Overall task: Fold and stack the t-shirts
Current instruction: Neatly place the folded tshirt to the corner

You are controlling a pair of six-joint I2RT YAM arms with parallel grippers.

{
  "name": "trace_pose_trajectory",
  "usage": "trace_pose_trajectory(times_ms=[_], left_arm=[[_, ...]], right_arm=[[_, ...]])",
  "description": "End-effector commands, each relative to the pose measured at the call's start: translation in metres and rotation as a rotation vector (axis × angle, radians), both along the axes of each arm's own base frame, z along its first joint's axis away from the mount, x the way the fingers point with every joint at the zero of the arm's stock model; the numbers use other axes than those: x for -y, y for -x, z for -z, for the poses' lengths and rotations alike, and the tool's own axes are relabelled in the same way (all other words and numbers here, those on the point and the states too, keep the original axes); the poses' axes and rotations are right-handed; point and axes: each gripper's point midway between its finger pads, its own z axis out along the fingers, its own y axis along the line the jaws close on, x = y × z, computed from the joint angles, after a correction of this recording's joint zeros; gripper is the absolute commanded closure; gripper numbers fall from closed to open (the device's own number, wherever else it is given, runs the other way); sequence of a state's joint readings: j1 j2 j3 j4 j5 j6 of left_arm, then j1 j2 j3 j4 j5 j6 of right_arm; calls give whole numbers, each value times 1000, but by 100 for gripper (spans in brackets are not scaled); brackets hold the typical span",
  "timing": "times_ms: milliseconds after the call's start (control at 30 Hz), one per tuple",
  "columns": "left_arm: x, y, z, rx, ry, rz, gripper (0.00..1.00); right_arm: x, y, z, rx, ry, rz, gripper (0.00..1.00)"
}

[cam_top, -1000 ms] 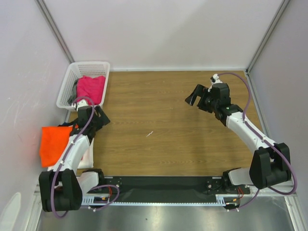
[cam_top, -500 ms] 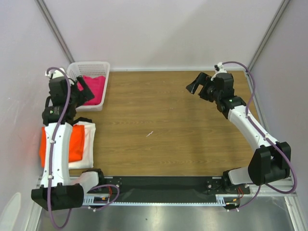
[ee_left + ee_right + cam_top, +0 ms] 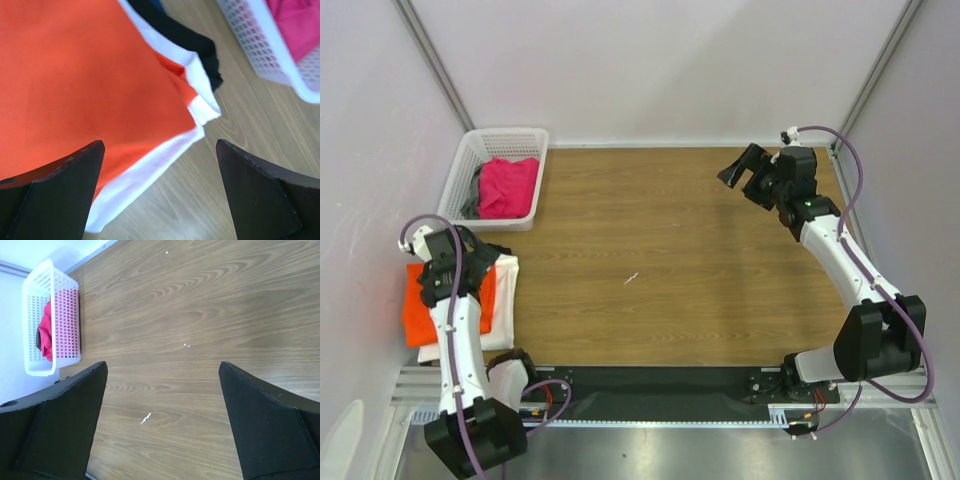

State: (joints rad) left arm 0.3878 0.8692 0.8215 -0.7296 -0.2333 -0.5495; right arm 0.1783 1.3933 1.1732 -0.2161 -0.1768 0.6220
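Left wrist: orange t-shirt below wide-apart left fingers

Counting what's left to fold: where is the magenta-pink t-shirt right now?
In the top view, the magenta-pink t-shirt lies in the white basket at the table's far left corner.

Orange tee: bright, folded flat, top of the stack at the counter's near-left edge. White tee under it, also folded, edges poking out on the right & near sides. Dark tee lower still, only a thin strip showing at the stack's far corner. Magenta-pink tee lies crumpled, unfolded, in the basket at far left. Beside it, w/ just a sliver visible, is prob. a grey tee.
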Motion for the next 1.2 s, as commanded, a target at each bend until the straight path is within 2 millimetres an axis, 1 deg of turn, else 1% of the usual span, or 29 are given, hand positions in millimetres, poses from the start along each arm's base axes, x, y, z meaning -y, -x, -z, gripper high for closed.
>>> trace_pose_trajectory(times_ms=[0,33,100,133,200,233,300,333,400,433,467,500,533,567,600,633,700,767,800,833,867,900,933,1000,1033,1067,1100,1133,1167], left_arm=[[-15,-18,7,107,15,-81,0],[-9,-21,15,102,49,-54,0],[-3,-31,13,129,70,-4,0],[-1,-33,8,141,70,6,0],[2,-35,-8,170,40,65,0],[2,-41,-33,211,9,103,0],[9,-41,-59,205,-30,204,0],[14,-47,-97,274,-68,259,0],[27,-51,-131,325,-114,375,0],[37,-55,-161,376,-146,449,0],[40,-57,-172,389,-166,470,0],[50,-60,-180,402,-156,526,0],[66,-64,-199,437,-171,585,0],[76,-72,-200,427,-183,634,0],[97,-77,-203,416,-206,695,0],[110,-79,-214,428,-231,732,0],[141,-84,-217,426,-249,829,0],[156,-82,-218,452,-235,881,0],[162,-78,-231,520,-248,901,0],[166,-77,-220,520,-236,922,0],[167,-76,-219,540,-244,929,0],[169,-73,-214,572,-255,937,0],[172,-72,-209,576,-251,958,0],[177,-71,-192,549,-229,983,0],[178,-71,-174,517,-197,983,0],[183,-71,-167,529,-145,972,0],[186,-67,-164,552,-122,973,0],[191,-66,-137,519,-73,984,0],[198,-63,-130,533,-19,990,0]], right_arm=[[-5,9,-10,8,-29,-27,0],[-5,9,-14,17,-28,-33,0],[-5,10,-20,35,-14,-44,0],[-5,9,-31,60,-6,-48,0],[2,10,-40,70,24,-30,0],[8,7,-54,103,49,-9,0],[21,8,-63,108,68,18,0],[27,8,-68,114,74,33,0],[41,7,-82,127,74,63,0],[45,10,-88,132,70,68,0],[49,9,-86,128,73,76,0],[53,12,-89,136,76,86,0],[60,12,-88,137,86,109,0],[64,15,-85,129,96,118,0],[68,20,-90,142,102,127,0],[72,23,-90,140,114,136,0],[82,35,-91,135,152,168,0],[84,44,-87,128,182,157,0],[84,54,-82,132,201,145,0],[85,60,-79,138,214,140,0],[86,62,-77,161,222,144,0],[92,67,-53,128,241,169,0],[96,78,-59,175,239,197,0],[100,83,-62,237,220,238,0],[100,88,-44,216,200,248,0],[99,96,-58,286,176,255,0],[97,100,-53,295,162,253,0],[97,103,-50,300,137,261,0],[98,108,-40,299,127,270,0]])
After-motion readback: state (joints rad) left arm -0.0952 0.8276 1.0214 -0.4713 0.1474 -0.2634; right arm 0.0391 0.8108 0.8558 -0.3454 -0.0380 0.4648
